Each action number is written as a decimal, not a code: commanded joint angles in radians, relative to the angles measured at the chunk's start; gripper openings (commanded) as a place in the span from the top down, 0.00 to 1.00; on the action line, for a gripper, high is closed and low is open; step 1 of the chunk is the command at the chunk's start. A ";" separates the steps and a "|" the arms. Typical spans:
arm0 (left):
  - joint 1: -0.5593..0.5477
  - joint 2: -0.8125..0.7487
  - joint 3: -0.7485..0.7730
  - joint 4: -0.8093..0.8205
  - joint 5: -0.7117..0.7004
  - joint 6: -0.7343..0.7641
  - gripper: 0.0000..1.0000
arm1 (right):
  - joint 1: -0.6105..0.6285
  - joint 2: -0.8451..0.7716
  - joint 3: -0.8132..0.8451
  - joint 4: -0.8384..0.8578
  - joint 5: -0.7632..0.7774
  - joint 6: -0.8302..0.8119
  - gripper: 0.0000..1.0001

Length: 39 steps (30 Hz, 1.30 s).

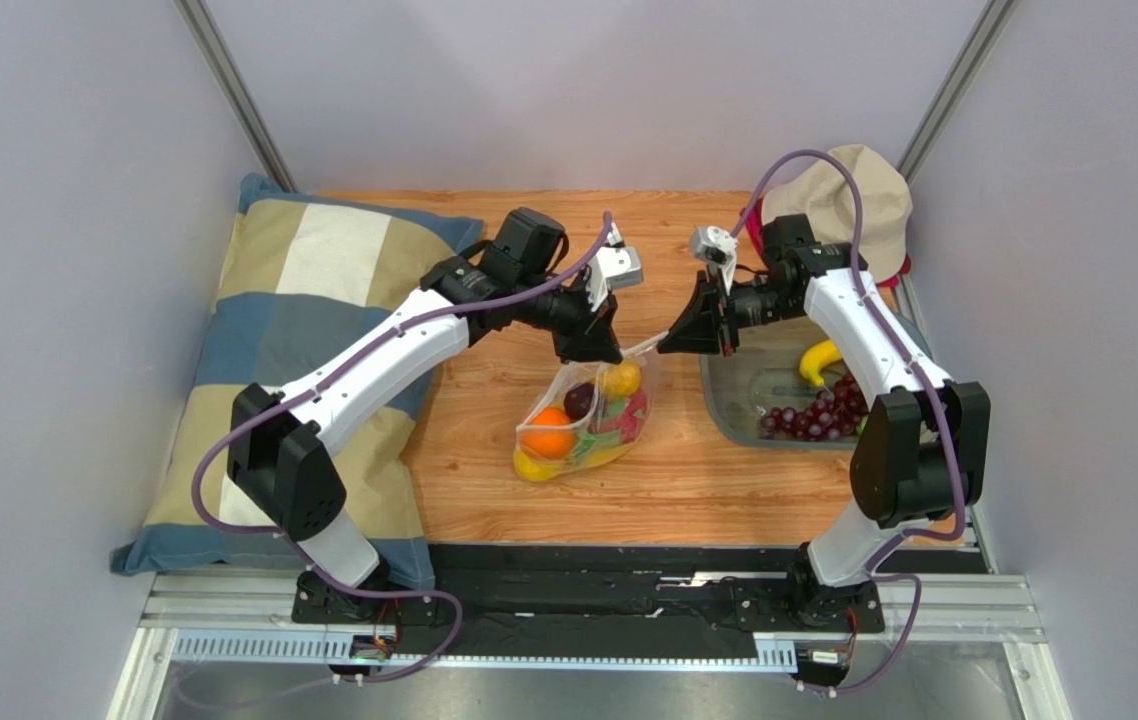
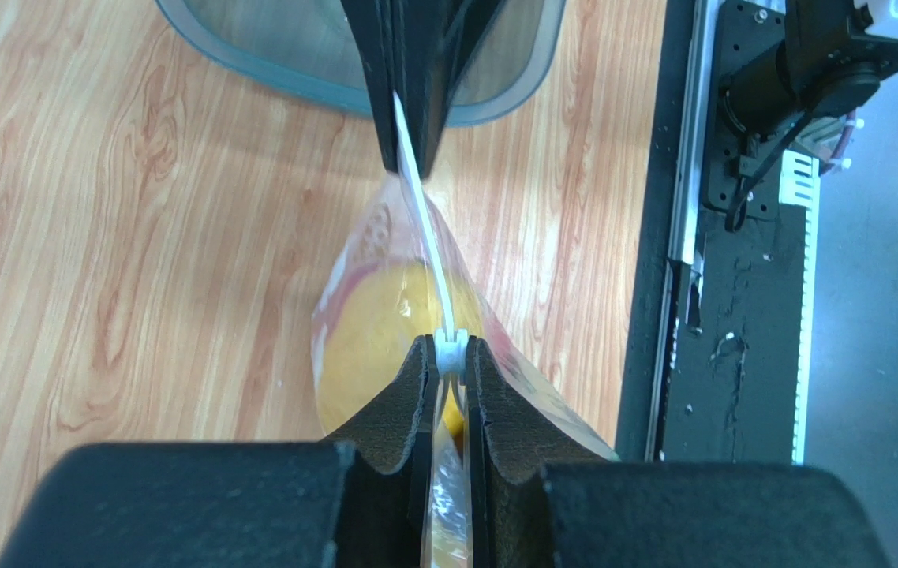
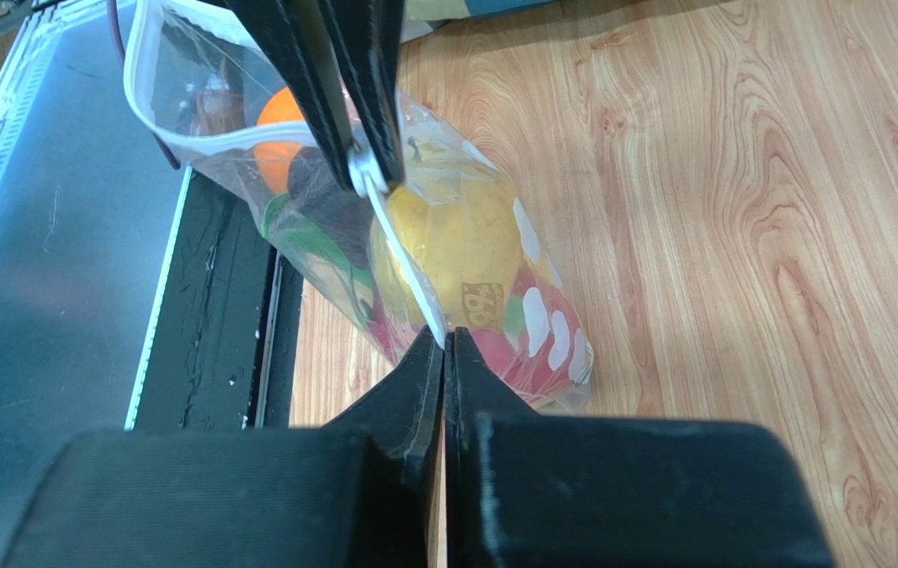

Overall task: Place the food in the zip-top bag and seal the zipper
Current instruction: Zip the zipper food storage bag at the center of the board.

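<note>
The dotted zip-top bag (image 1: 584, 423) lies on the wooden table and holds an orange (image 1: 547, 435), a yellow fruit (image 1: 622, 378), a dark plum, a banana and pink dragon fruit. My left gripper (image 1: 599, 350) is shut on the white zipper (image 2: 423, 231), with a small white clip between its tips (image 2: 451, 353). My right gripper (image 1: 676, 335) is shut on the same strip further along (image 3: 442, 339). The zipper (image 3: 399, 251) runs taut between the two grippers above the bag. Purple grapes (image 1: 817, 414) and a banana (image 1: 819, 360) lie in the grey tray.
The grey tray (image 1: 748, 393) stands right of the bag, under my right arm. A checked pillow (image 1: 305, 330) covers the table's left side. A beige cap (image 1: 849, 192) lies at the back right. A black rail (image 2: 727, 296) runs along the near edge.
</note>
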 commanded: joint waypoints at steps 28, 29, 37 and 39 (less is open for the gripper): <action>0.286 -0.358 -0.176 -0.492 -0.114 0.236 0.91 | -0.133 -0.098 -0.104 0.199 0.061 0.205 1.00; 0.304 -0.363 -0.176 -0.495 -0.125 0.248 0.92 | -0.133 -0.098 -0.104 0.201 0.064 0.211 1.00; 0.375 -0.281 -0.060 -0.383 -0.102 0.161 1.00 | -0.133 -0.082 -0.065 0.429 0.062 0.430 1.00; 0.380 -0.241 0.024 -0.354 -0.120 0.142 1.00 | -0.118 -0.061 -0.028 0.506 0.071 0.502 1.00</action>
